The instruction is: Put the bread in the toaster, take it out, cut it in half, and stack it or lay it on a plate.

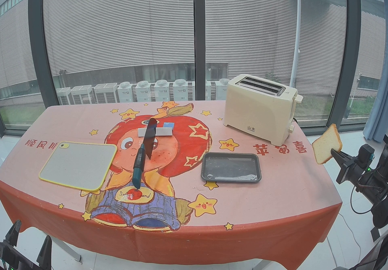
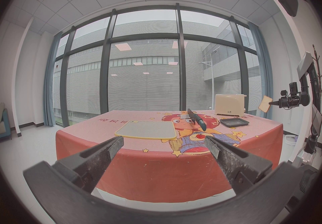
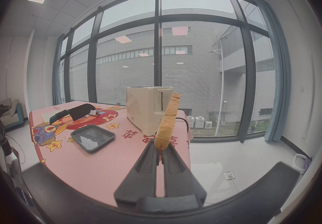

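A slice of bread (image 1: 326, 144) hangs in the air just off the table's right end, pinched at its lower edge by my right gripper (image 1: 337, 154), which is shut on it. In the right wrist view the bread (image 3: 167, 121) stands edge-on above the closed fingers (image 3: 147, 162). The cream toaster (image 1: 260, 108) stands at the back right of the table, its two slots empty. A dark tray (image 1: 230, 167) lies in front of it. My left gripper (image 2: 164, 146) is open and empty, low before the table's front left corner.
A knife (image 1: 144, 149) with a dark blade and teal handle rests propped on a small block at the table's middle. A grey cutting board (image 1: 79, 165) with a yellow rim lies at the left. The table (image 1: 169, 218) wears a pink cartoon cloth; windows stand behind.
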